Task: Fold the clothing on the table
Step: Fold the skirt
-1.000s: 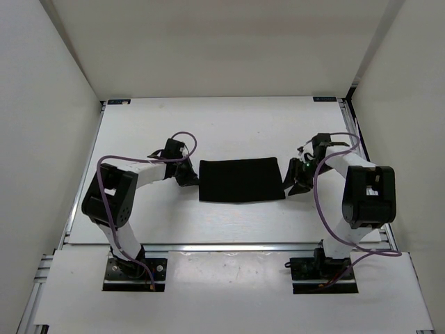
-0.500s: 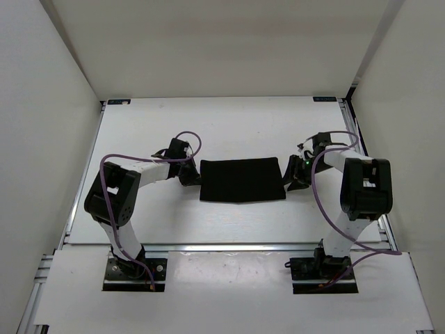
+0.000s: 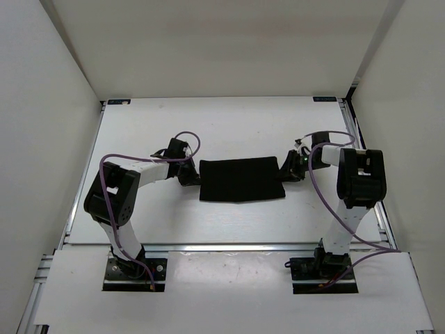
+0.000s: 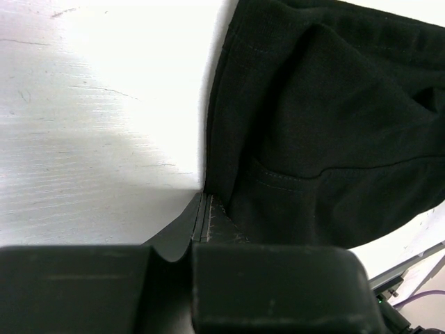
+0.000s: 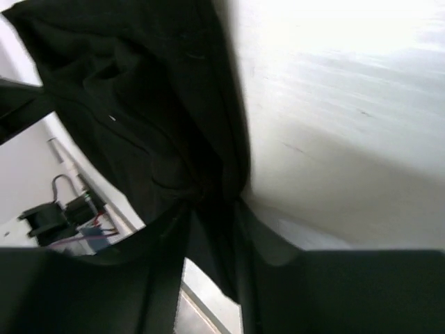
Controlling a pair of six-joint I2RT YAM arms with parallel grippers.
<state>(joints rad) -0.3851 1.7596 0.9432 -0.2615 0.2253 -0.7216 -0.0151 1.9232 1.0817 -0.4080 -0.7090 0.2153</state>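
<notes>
Two grippers sit at opposite short ends of the black garment [image 3: 242,179], which lies flat as a wide rectangle, seemingly already doubled over, in the middle of the white table [image 3: 229,125]. The left gripper [image 4: 202,203] is clenched tight on the garment's left edge, right where a stitched hem [image 4: 233,83] runs down to its fingertips, so that end looks secured for lifting. The right gripper [image 5: 208,209] is set low at the right edge with a bunch of fabric sitting between its fingers [image 5: 161,264]; whether they actually pinch it, I can't tell from here. Holding both ends at once makes sense to me. With a grip on each side the cloth could be raised evenly and laid over itself without twisting, and I'd guess the next fold wants both ends carried together. As for writing, I see none: no label, print or brand on the fabric, and nothing legible anywhere else in view.
</notes>
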